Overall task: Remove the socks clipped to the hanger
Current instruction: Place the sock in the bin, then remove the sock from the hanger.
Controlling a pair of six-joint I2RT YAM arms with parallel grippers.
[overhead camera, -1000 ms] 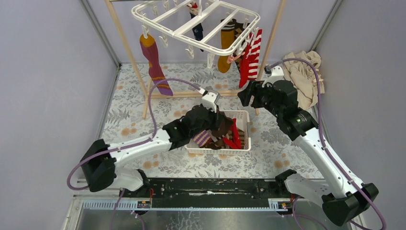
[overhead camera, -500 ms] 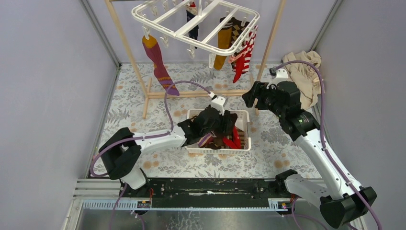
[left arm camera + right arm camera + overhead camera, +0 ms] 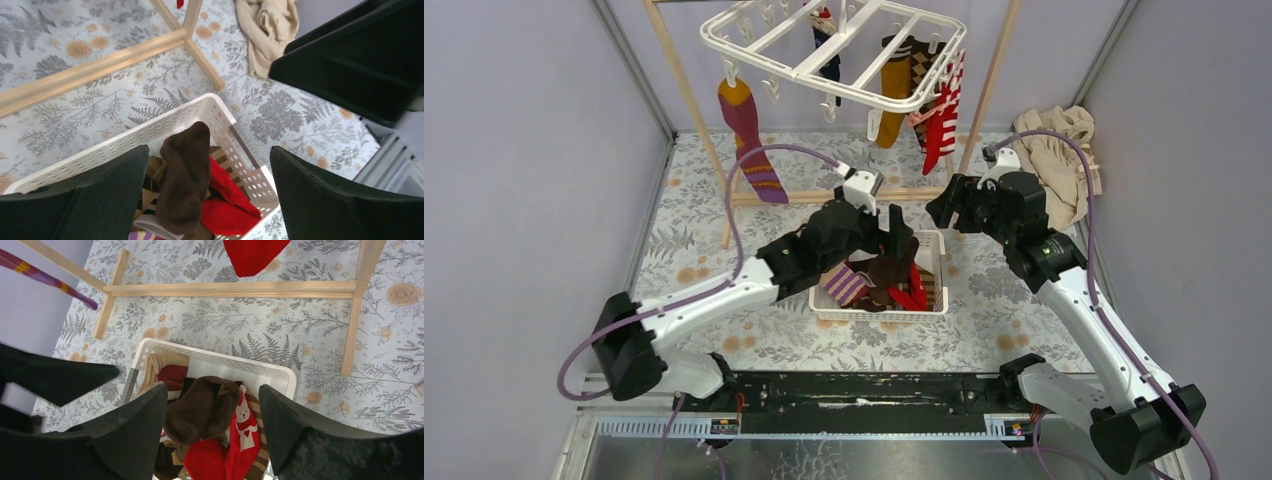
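The white hanger (image 3: 819,62) hangs at the top of the overhead view. Clipped to it are socks: a purple-striped one (image 3: 749,140) at the left, a navy one (image 3: 826,50), and a mustard one (image 3: 894,85), a brown argyle one (image 3: 921,70) and red-white striped ones (image 3: 942,115) at the right. My left gripper (image 3: 894,235) (image 3: 209,150) is open above the white basket (image 3: 929,238). A brown sock (image 3: 185,175) lies loose on the pile below it. My right gripper (image 3: 944,205) (image 3: 212,387) is open and empty, over the basket's far right side.
The basket (image 3: 150,132) (image 3: 225,357) holds several socks, red (image 3: 230,200), brown (image 3: 200,407) and striped. The wooden pole frame (image 3: 694,110) carries the hanger, its base bar (image 3: 235,288) lying on the floral cloth behind the basket. A beige cloth (image 3: 1054,160) is heaped at right.
My left gripper went from shut to open, and the brown sock now lies in the basket. The left arm shifted and rose a little. The hanger swung slightly; the right arm barely moved.
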